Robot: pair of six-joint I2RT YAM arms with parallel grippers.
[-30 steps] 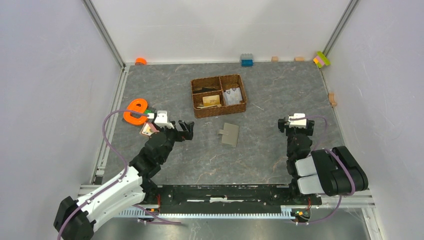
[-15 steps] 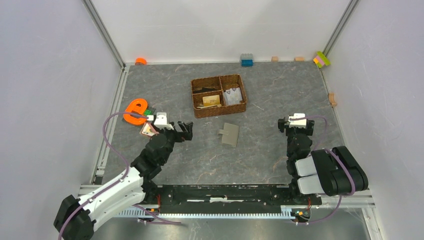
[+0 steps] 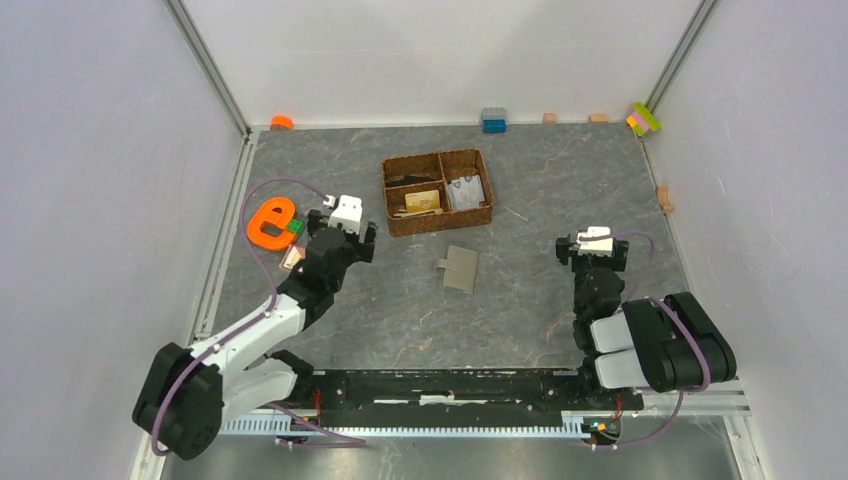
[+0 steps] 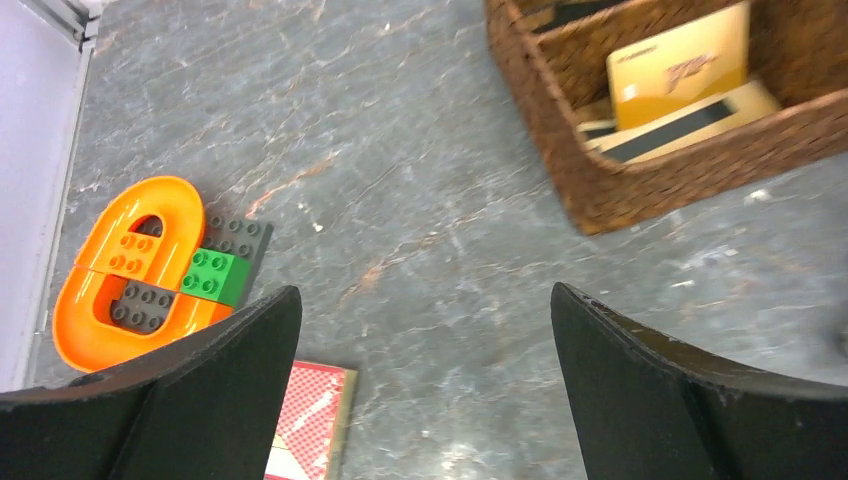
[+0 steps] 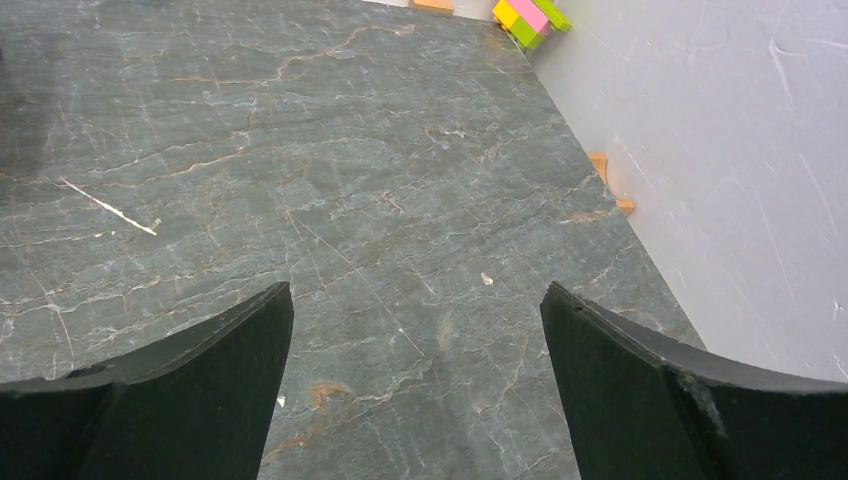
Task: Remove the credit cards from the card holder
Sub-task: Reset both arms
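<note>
The card holder [image 3: 459, 268] lies flat and closed on the table's middle, its small tab toward the left. An orange-tan credit card [image 3: 423, 200] lies in the near-left compartment of the brown basket; it also shows in the left wrist view [image 4: 680, 65]. A small red-checked card [image 4: 312, 415] lies on the table beside my left finger, and it shows in the top view [image 3: 293, 258]. My left gripper [image 3: 342, 243] is open and empty, left of the holder; its jaws [image 4: 420, 310] stand wide over bare table. My right gripper [image 3: 592, 246] is open and empty, right of the holder, with bare table between its jaws [image 5: 415, 300].
A brown woven divided basket [image 3: 437, 222] stands behind the holder. An orange ring piece with green and grey bricks [image 3: 272, 222] lies at the left. Small blocks [image 3: 493, 120] line the back wall, and coloured bricks [image 3: 643, 118] sit in the back right corner. White walls close in three sides.
My left arm has swung from pointing right to pointing away toward the back, its wrist now closer to the orange ring and the basket. The right arm has not moved.
</note>
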